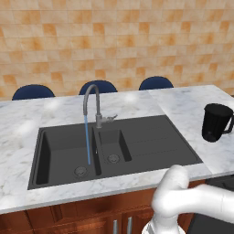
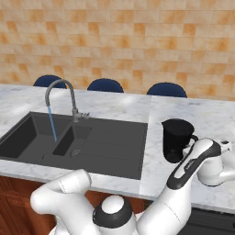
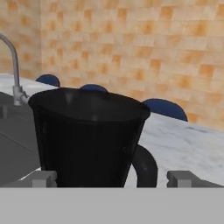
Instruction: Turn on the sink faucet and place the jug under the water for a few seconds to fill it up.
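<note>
With the water [image 1: 87,139] already running from the sink faucet [image 1: 90,101], the open claw [image 3: 111,178] (holding nothing) should close squarely around the jug [image 2: 176,139], standing on the worktop [image 2: 206,119] at 3 o'clock from the sink [image 1: 151,144].

a white marble counter [image 1: 27,123] carries everything here. the black jug [image 3: 87,135] stands upright on it directly ahead of the gripper [image 3: 111,178], between the finger tips, perhaps untouched, handle toward the hand. the dark sink [image 1: 151,141] is set into the counter well off to the gripper's left, beyond the jug.
</note>
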{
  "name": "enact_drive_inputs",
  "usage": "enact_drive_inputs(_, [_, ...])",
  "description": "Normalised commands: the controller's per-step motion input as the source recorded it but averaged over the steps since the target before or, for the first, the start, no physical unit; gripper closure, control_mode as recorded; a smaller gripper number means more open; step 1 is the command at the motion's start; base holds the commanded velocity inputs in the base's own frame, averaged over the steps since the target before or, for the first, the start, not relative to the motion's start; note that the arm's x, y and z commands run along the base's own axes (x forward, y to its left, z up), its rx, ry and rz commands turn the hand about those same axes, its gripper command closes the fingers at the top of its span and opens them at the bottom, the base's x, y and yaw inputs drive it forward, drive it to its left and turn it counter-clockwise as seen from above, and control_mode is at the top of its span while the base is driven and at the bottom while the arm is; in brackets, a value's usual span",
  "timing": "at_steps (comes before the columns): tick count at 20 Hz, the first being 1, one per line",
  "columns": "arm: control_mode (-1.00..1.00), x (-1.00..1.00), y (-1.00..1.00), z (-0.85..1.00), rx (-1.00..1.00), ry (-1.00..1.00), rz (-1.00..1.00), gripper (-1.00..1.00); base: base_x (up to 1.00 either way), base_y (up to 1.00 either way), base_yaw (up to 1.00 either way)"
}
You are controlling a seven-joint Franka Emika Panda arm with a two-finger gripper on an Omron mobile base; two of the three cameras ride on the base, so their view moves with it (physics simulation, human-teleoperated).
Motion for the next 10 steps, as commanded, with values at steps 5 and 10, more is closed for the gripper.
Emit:
enact_drive_inputs(5, [-1.00,0.12,-0.16,-0.07,0.00,0.00,0.16,-1.00,0.00,0.00,0.00])
enact_drive_inputs(10, [-1.00,0.12,-0.07,-0.13,0.00,0.00,0.14,-1.00,0.00,0.00,0.00])
